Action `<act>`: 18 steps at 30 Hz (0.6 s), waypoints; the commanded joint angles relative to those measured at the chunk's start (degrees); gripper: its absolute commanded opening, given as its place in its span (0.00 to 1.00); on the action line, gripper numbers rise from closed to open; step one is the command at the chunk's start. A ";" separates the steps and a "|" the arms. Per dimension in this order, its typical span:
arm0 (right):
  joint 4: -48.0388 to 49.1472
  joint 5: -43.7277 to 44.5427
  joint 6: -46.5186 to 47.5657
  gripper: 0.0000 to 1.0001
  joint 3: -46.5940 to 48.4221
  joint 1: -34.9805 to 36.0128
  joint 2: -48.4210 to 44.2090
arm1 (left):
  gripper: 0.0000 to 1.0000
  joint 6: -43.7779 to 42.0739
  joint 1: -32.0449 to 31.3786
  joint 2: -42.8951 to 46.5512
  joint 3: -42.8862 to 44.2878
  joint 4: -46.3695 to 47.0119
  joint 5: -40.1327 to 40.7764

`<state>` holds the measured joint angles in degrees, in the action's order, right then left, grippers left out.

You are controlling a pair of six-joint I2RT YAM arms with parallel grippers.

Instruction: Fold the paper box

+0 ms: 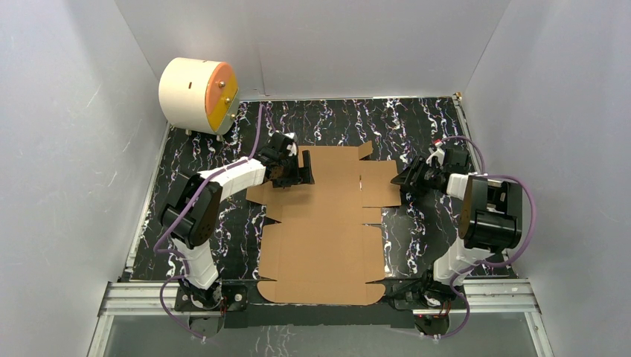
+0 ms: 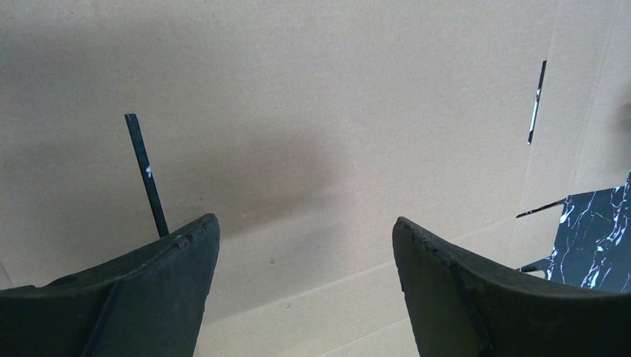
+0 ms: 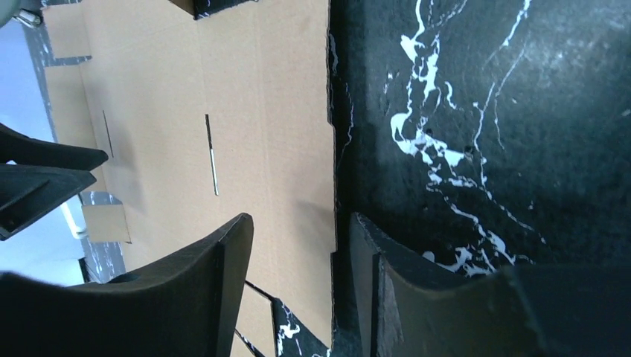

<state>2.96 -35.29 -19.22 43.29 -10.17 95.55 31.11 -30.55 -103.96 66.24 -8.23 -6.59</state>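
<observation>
You have one paper box, a flat cardboard sheet, on one table. You have two grippers: one left gripper and one right gripper. There is one cream drum.

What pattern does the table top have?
The table is black with white marble streaks; right wrist view.

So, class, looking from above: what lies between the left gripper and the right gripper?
The far section of the flat paper box spans the stretch between the left gripper and the right gripper; the top view shows it.
</observation>
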 commanded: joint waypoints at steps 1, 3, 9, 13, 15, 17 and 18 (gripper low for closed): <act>2.05 -0.65 0.41 0.59 0.07 -0.37 3.88 | 0.82 -0.47 -0.04 0.13 -0.54 -1.03 0.75; 2.20 -0.91 0.50 0.56 0.49 -0.36 4.98 | 0.82 -0.61 -0.04 -0.16 -0.70 -1.09 0.97; 1.09 -1.60 1.63 0.31 3.35 -0.29 5.51 | 0.81 -0.79 -0.04 -0.45 -1.06 -1.13 1.63; -1.11 -1.08 3.33 0.14 5.72 0.35 4.63 | 0.81 -0.46 -0.04 -0.21 -2.12 -0.64 2.77; -3.64 1.86 4.81 0.08 7.34 1.65 3.63 | 0.80 -0.29 -0.04 -0.10 -2.61 -0.40 2.96; -6.93 6.37 5.98 0.06 8.92 3.39 2.14 | 0.80 0.01 -0.06 -0.01 -2.90 -0.22 2.99; -8.07 8.58 6.48 0.05 9.67 4.67 1.31 | 0.79 0.19 -0.04 0.11 -3.12 -0.02 2.99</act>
<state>0.69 -36.47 -17.23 49.12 -8.95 100.31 30.94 -30.55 -104.60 64.75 -7.60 -4.75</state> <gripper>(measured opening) 0.091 0.801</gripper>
